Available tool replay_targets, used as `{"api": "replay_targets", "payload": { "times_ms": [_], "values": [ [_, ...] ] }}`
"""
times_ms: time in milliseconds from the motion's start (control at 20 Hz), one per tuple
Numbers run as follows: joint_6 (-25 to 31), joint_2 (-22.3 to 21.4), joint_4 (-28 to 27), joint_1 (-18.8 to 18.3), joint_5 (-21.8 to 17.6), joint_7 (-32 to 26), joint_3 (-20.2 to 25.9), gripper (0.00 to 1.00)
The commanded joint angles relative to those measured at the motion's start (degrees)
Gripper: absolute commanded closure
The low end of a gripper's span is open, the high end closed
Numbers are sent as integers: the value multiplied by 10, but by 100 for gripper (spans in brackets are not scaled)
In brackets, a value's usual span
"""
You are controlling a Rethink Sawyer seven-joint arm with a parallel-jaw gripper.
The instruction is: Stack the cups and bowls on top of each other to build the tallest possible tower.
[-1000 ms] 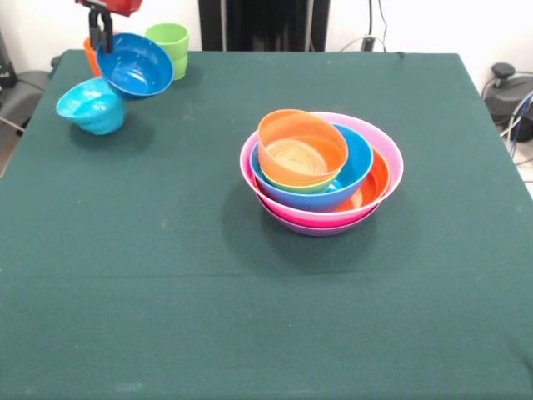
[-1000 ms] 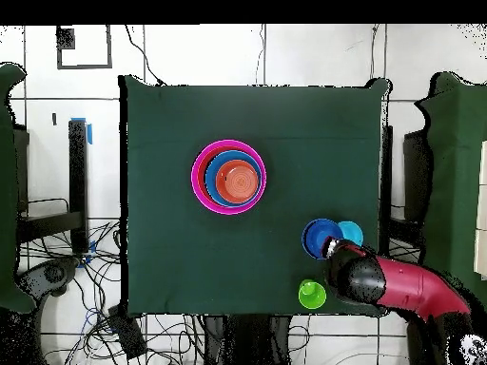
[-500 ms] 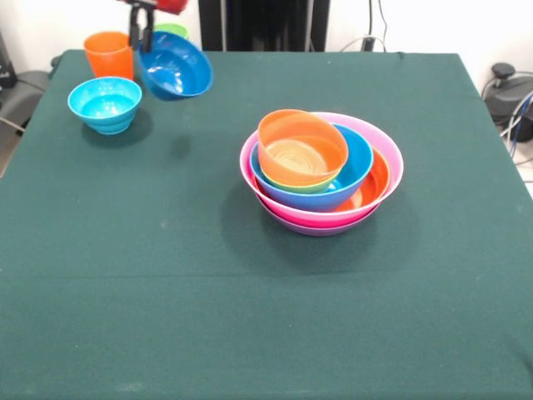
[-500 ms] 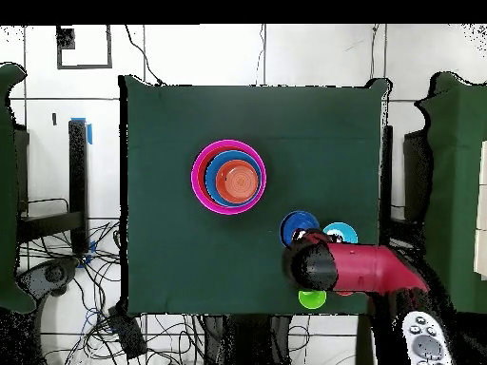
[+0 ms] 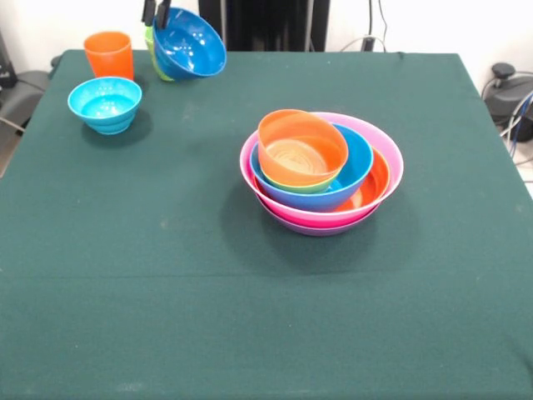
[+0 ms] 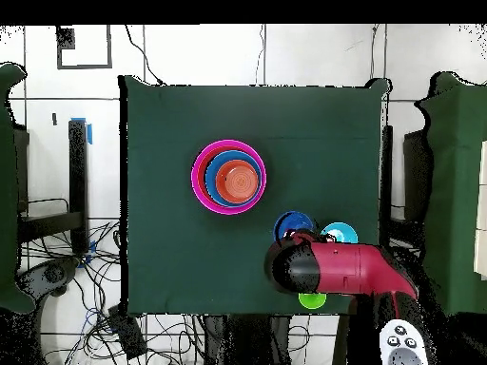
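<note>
Bowls sit nested in the tower [image 5: 321, 171] near the middle of the desk [image 5: 166, 317]: a wide pink bowl [image 5: 391, 162] over a purple one that shows only as a thin rim at the bottom, then an orange bowl [image 5: 376, 182], a blue bowl [image 5: 358, 167], a sliver of lime green, and a small orange bowl [image 5: 301, 150] on top, tipped toward the front edge. From overhead the same pile [image 6: 229, 178] reads as rings of colour just off the desk's centre.

My pincer [image 5: 156, 12] is clenched on the rim of the dark blue bowl [image 5: 190, 43], which hangs tilted in the air above the far left part of the desk, its opening facing up and forward. Behind it a bit of the lime green cup [image 5: 155, 58] shows. In the overhead view my red arm [image 6: 333, 271] covers most of that spot, with the dark blue bowl [image 6: 290, 226] poking out beyond it.

Near the far left corner the orange cup [image 5: 109, 54] stands upright, and the light blue bowl [image 5: 104, 103] rests upright just in front of it.
</note>
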Motion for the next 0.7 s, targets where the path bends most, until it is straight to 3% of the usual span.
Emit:
{"api": "replay_targets", "payload": {
  "times_ms": [50, 250, 700],
  "values": [
    [1, 9, 42, 13, 12, 73, -13, 100],
    [-50, 27, 55, 39, -3, 110, -42, 100],
    [-99, 76, 29, 165, -10, 195, -167, 100]
  ]
}}
